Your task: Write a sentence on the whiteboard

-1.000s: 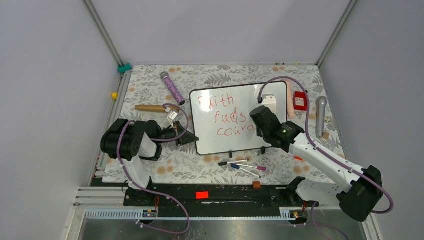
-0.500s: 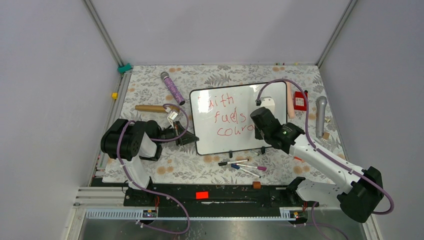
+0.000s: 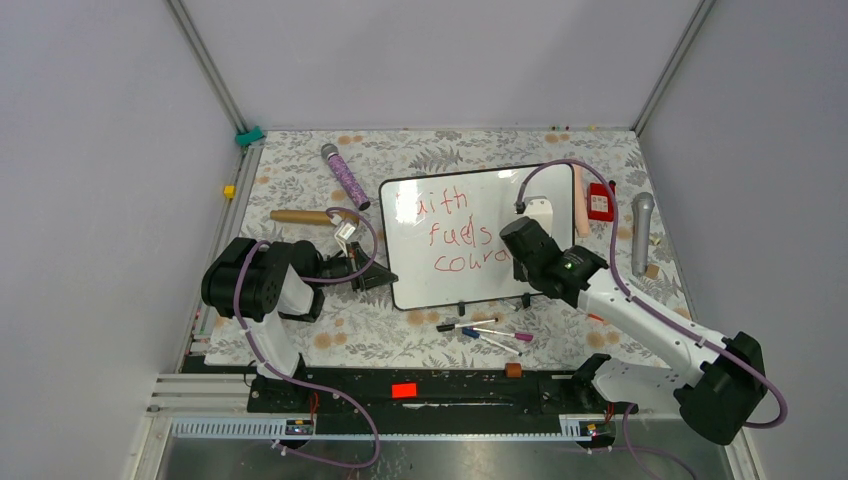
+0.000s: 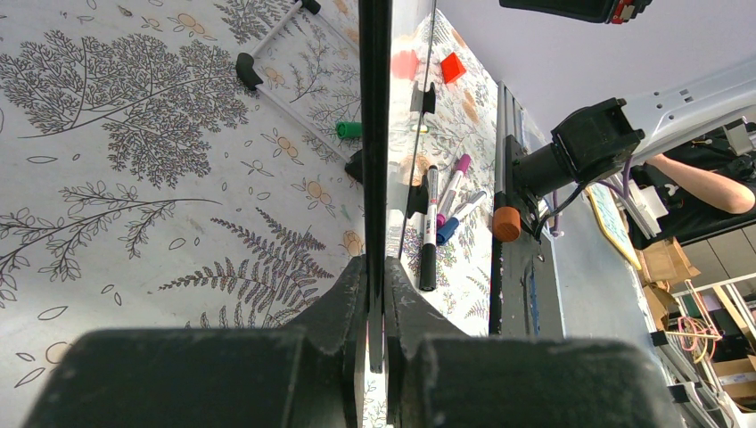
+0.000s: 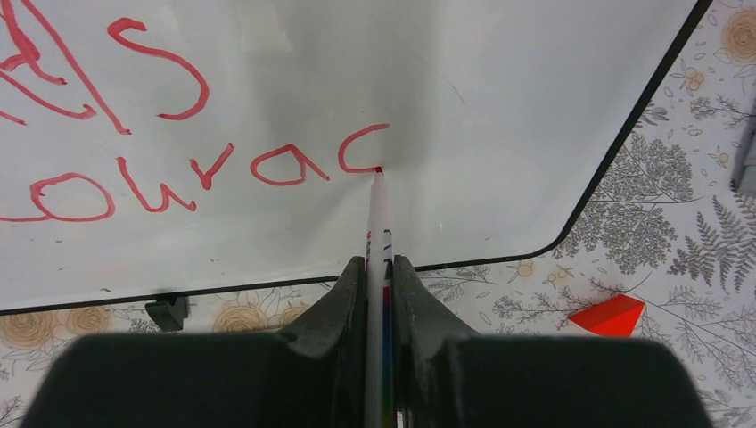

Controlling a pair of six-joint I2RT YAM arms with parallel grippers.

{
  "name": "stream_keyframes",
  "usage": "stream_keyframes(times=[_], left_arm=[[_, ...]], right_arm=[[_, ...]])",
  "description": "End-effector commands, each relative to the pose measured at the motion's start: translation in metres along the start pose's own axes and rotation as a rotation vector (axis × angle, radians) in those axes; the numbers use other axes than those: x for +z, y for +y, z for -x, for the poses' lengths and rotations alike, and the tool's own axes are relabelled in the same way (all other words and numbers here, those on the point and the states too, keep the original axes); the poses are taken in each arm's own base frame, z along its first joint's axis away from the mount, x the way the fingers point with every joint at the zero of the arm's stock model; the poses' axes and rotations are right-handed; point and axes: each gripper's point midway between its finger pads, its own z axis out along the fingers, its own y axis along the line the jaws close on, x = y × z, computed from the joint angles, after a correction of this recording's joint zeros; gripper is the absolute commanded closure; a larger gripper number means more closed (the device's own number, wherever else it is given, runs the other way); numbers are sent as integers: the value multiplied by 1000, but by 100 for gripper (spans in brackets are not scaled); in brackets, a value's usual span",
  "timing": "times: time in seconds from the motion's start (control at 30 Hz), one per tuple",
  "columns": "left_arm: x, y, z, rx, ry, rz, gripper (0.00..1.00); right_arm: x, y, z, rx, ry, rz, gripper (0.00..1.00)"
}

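- From above, the whiteboard (image 3: 470, 235) is seen on the desk (image 3: 300, 180) between the two arms; of the red sentence (image 3: 455, 237), "aith", "fuels" and "coura" can be read.
- At the left wrist, the left fingers (image 4: 373, 272) are closed tight on the board's black frame.
- At the right wrist, the right fingers (image 5: 379, 267) are clamped on a marker (image 5: 378, 209), its tip touching the board after "ourac".

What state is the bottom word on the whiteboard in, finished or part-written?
Part-written. The bottom word reads "courac", and the marker tip rests on the board at the end of its last stroke.
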Motion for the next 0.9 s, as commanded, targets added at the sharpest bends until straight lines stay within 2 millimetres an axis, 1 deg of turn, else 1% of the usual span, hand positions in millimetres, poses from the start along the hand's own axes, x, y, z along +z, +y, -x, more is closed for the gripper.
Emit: stream_keyframes(times=[0.0,0.3,0.57,0.67,0.73,0.87], left_arm=[[2,-5,9,86,-8,-39,100],[3,-5,9,86,-9,-38,100],[3,-5,9,85,-8,-38,100],[3,-5,9,84,-8,-38,100],[3,-5,8,84,-7,-39,100],[3,-5,9,85,-7,-40,100]], right_arm=[[-1,-11,23,12,-53,-74,100],[0,-7,42,13,-82,-67,100],[0,-5,44,14,-77,-54,100],[-2,-3,40,20,-70,-32,100],[-2,-2,34,26,-57,-18,100],[1,-1,14,37,-14,3,100]])
